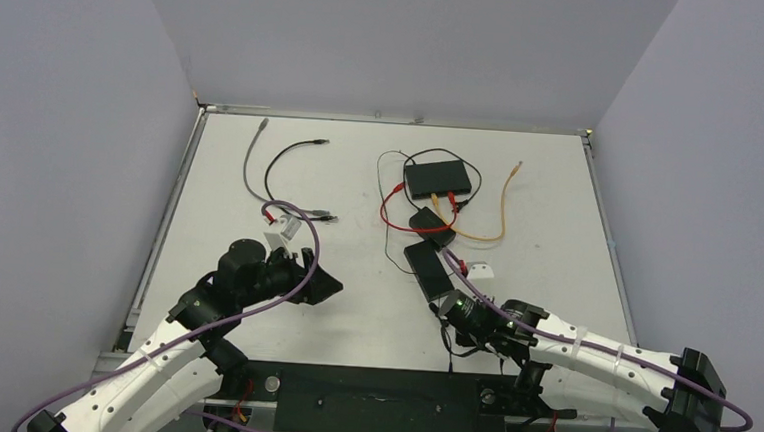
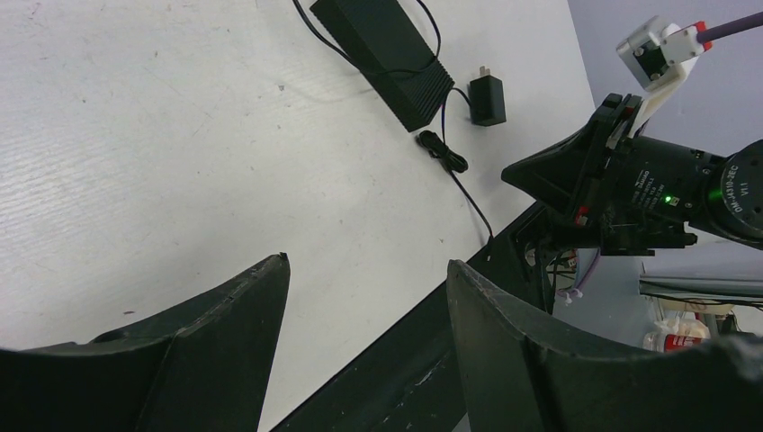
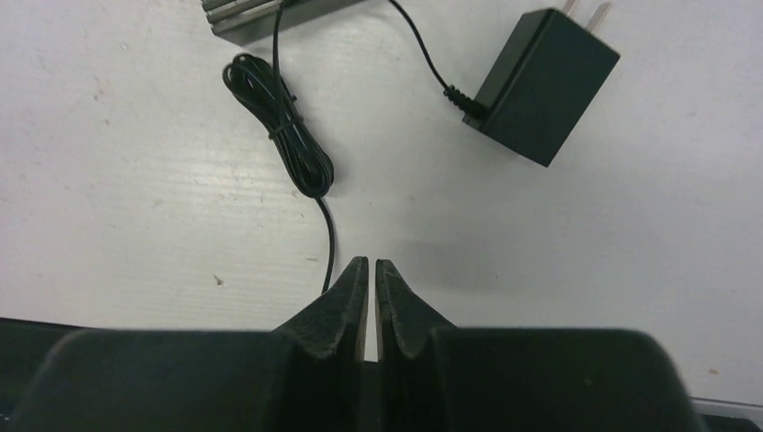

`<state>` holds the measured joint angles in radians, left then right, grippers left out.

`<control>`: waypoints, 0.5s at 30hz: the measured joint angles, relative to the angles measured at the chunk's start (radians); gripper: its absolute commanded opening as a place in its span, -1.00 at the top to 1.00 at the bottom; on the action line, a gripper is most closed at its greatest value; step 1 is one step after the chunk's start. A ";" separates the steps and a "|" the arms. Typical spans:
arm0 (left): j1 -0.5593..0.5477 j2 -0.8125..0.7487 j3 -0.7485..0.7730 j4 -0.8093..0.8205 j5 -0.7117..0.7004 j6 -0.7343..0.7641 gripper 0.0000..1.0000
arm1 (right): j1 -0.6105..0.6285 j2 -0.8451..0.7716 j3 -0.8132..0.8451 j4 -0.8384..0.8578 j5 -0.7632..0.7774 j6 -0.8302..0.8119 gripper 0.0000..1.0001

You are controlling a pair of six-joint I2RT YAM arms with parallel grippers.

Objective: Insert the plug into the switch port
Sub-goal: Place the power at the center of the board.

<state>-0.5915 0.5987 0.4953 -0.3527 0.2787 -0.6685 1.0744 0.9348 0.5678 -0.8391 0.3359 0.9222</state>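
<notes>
My right fingers (image 3: 356, 281) are pressed together with only a slit between them, low over the tabletop (image 3: 135, 225). The thin black cord (image 3: 329, 236) slips out of sight under the edge of one finger, and I cannot tell whether I have caught it. Its plug is hidden from me.

Just beyond lies the tied coil (image 3: 279, 121) of that cord, then the power adapter (image 3: 544, 85), then the near end of the switch (image 1: 426, 269) that the cord runs up to.

My left fingers (image 2: 247, 306) stand apart, holding nothing, well off to the side.

The risk, as I judge it: if the cord sits beside the slit, I lift away empty. If it is pinched, a pull could drag the coil and the light switch, or turn the plug off line with the port.
</notes>
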 measured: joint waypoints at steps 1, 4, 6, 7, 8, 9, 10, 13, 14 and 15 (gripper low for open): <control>0.000 0.000 0.000 -0.001 0.000 0.000 -0.25 | 0.008 0.003 -0.006 -0.005 -0.004 0.007 1.00; 0.000 0.002 0.000 -0.003 0.000 0.000 -0.25 | 0.030 0.017 -0.024 -0.011 -0.015 0.030 1.00; 0.000 0.006 0.000 -0.003 0.000 0.000 -0.25 | 0.046 0.032 -0.035 -0.010 -0.027 0.039 1.00; 0.000 0.008 0.000 -0.003 0.000 0.000 -0.25 | 0.056 0.042 -0.042 -0.006 -0.034 0.044 1.00; 0.002 0.011 0.000 -0.003 0.000 0.000 -0.25 | 0.069 0.057 -0.048 -0.002 -0.043 0.049 1.00; 0.003 0.012 0.000 -0.003 0.000 0.001 -0.25 | 0.078 0.072 -0.053 0.005 -0.051 0.053 1.00; 0.003 0.013 0.000 -0.003 0.000 0.001 -0.25 | 0.087 0.090 -0.058 0.014 -0.060 0.056 1.00; 0.004 0.013 0.000 -0.003 0.000 0.001 -0.25 | 0.110 0.153 -0.062 0.042 -0.083 0.059 1.00; 0.004 0.013 0.000 -0.003 0.000 0.001 -0.25 | 0.119 0.177 -0.062 0.061 -0.089 0.059 1.00; 0.004 0.013 0.000 -0.003 0.000 0.001 -0.25 | 0.126 0.193 -0.055 0.068 -0.089 0.058 1.00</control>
<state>-0.5873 0.6117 0.4953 -0.3561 0.2783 -0.6678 1.1999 1.1275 0.5125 -0.7715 0.2474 0.9806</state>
